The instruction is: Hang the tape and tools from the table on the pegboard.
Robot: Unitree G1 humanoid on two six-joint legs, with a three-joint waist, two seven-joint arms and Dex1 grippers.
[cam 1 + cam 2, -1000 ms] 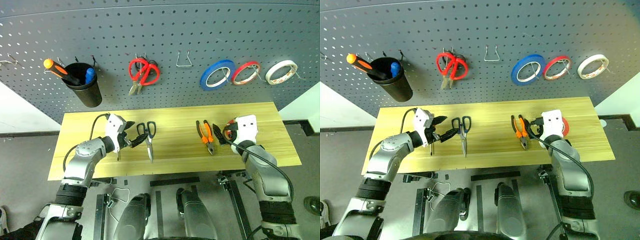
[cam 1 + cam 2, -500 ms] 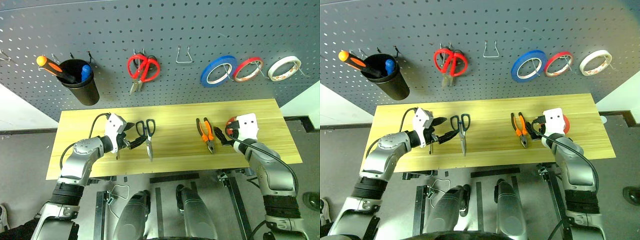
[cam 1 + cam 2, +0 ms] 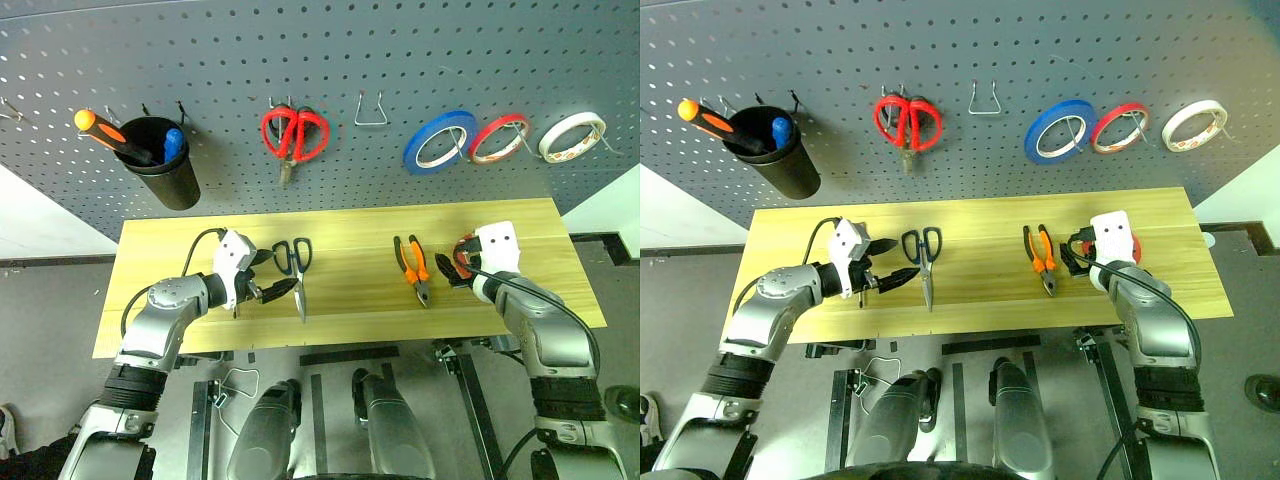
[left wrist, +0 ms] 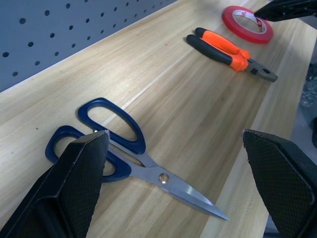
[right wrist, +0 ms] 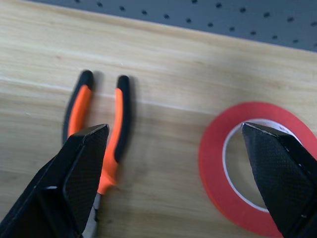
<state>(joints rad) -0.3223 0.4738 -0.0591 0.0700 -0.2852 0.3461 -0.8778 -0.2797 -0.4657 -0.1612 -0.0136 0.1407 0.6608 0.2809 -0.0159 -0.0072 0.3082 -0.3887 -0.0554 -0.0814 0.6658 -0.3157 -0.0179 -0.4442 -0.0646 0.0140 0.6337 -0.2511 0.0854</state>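
On the table (image 3: 350, 225) lie the blue-black scissors (image 3: 297, 270), the orange-and-black pliers (image 3: 412, 268) and the red tape (image 4: 246, 17). My left gripper (image 3: 272, 275) hovers open just left of the scissors, low over the wood, pointing at their handles (image 4: 106, 131). A thin dark shaft (image 3: 236, 308) pokes out beneath that hand; I cannot tell what it is. My right gripper (image 3: 452, 262) is open, tilted down between the pliers (image 5: 116, 134) and the tape (image 5: 210, 158), partly covering the ring from above. The pegboard (image 3: 220, 60) stands behind.
Hanging on the pegboard are a black cup (image 3: 165, 170) with an orange-handled screwdriver, red scissors (image 3: 295, 135), a bare wire hook (image 3: 370, 110), and blue (image 3: 438, 142), red (image 3: 498, 138) and white (image 3: 572, 136) tape rings. Bare wood lies between scissors and pliers.
My right gripper shifted slightly right and tipped down by the tape. The red scissors on the pegboard swung from tilted to hanging straight. The camera moved a little.
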